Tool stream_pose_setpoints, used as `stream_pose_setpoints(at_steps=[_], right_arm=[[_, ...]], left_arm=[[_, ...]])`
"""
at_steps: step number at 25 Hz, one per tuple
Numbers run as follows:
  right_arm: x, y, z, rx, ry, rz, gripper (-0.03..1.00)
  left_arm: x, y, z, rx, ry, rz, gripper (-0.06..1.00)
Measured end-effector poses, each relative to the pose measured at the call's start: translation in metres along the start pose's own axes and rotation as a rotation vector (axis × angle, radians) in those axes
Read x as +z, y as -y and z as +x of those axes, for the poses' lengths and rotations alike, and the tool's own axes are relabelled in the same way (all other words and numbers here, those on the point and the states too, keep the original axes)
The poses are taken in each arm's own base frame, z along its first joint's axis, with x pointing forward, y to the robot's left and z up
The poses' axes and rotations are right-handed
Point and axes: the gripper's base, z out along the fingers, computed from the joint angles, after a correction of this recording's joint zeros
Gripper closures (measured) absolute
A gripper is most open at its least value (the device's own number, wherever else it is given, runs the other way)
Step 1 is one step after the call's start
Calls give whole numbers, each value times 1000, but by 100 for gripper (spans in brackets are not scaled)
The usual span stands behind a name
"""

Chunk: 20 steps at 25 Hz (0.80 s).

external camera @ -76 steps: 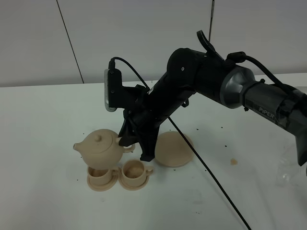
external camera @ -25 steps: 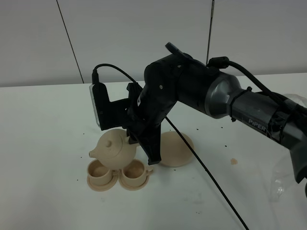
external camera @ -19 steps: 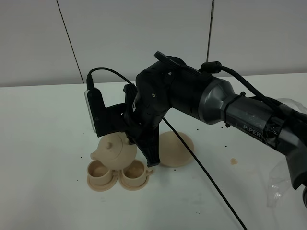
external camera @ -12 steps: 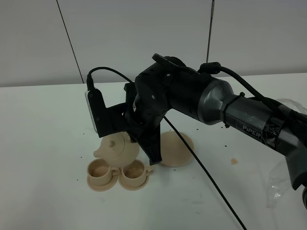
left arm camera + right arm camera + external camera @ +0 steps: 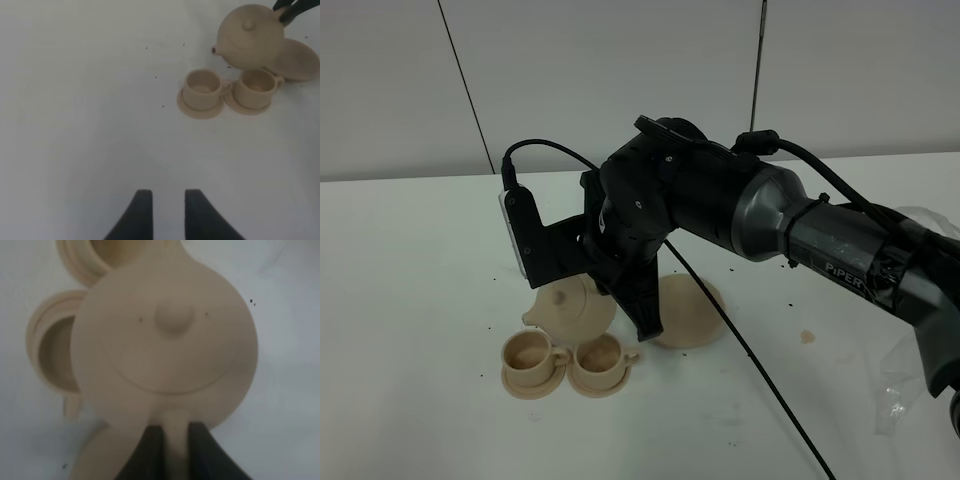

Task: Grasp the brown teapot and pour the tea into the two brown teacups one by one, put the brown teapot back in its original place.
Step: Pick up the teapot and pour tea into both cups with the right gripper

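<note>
The brown teapot (image 5: 568, 311) hangs tilted just behind the two brown teacups, its spout pointing left. My right gripper (image 5: 605, 293) is shut on its loop handle; the right wrist view shows both fingers clamped on the handle (image 5: 175, 440) below the domed lid (image 5: 173, 317). The left teacup (image 5: 531, 353) and right teacup (image 5: 600, 358) stand on their small saucers side by side. The wide saucer (image 5: 692, 315) lies bare to the right of the teapot. My left gripper (image 5: 164, 212) is empty, its jaws a narrow gap apart, well short of the cups (image 5: 202, 88).
A black cable (image 5: 760, 375) runs from the right arm across the table toward the front. Crumpled clear plastic (image 5: 910, 385) lies at the right edge. Small dark specks dot the white table (image 5: 420, 300).
The teapot was tipped over the left cup a second ago. It has since drawn back and to the right, behind the cups. The cups and the wide saucer have not moved.
</note>
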Motion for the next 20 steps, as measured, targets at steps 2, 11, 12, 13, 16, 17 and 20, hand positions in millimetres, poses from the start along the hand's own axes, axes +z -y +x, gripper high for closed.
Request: stream_pose_setpoints(at_steps=[2, 11, 12, 13, 16, 17, 20], right_arm=[[0, 0, 1, -7, -9, 3, 87], [0, 1, 3, -23, -32, 10, 87], [0, 1, 3, -25, -35, 9, 87], [0, 1, 3, -28, -38, 7, 87], [0, -1, 1, -54, -58, 10, 87], [0, -1, -1, -61, -62, 11, 87], [-1, -3, -7, -69, -69, 15, 87]], left_arm=[[0, 0, 0, 0, 0, 0, 71], [0, 0, 0, 0, 0, 0, 71], [0, 0, 0, 0, 0, 0, 71], [0, 0, 0, 0, 0, 0, 71], [0, 0, 0, 0, 0, 0, 71], [0, 0, 0, 0, 0, 0, 71], [0, 0, 0, 0, 0, 0, 71]])
